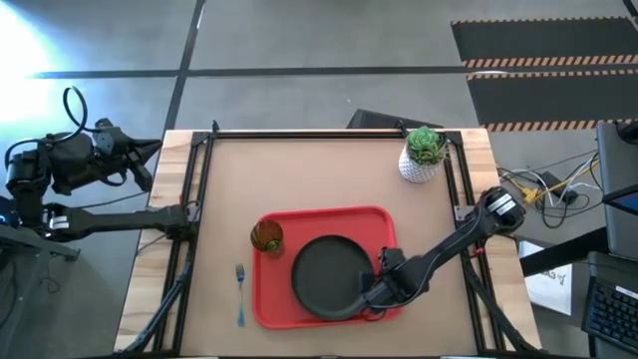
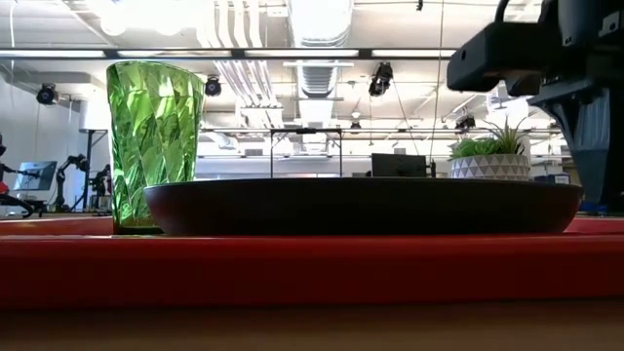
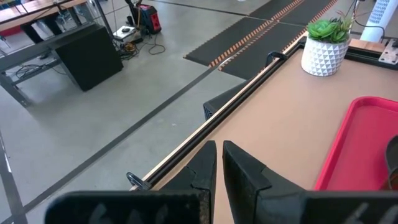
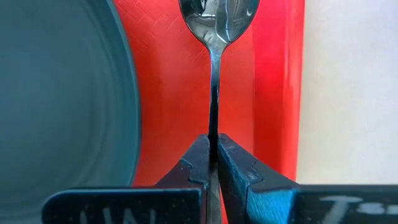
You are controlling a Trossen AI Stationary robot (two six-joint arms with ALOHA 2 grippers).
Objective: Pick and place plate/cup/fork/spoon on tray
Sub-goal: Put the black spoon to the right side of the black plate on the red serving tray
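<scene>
The red tray (image 1: 324, 299) lies in the middle of the table. On it sit the black plate (image 1: 329, 277) and, at its far left corner, the green cup (image 1: 266, 236), which stands upright. The blue-handled fork (image 1: 240, 292) lies flat on the table left of the tray. My right gripper (image 1: 372, 296) hangs over the tray's right part, beside the plate, shut on the silver spoon (image 4: 215, 68). My left gripper (image 3: 219, 158) is shut and holds nothing, raised beyond the table's far left corner. My right gripper pinches the spoon's thin handle (image 4: 214, 127) between its two fingers, which point down from above and close across the handle. The spoon is held roughly level over the red strip between plate and tray rim. Whether the bowl touches the tray I cannot tell.
A white pot with a green plant (image 1: 423, 155) stands at the table's far right corner. A black frame rail (image 3: 249, 81) runs along the table's edges. Bare tabletop lies far of the tray and to its left around the fork.
</scene>
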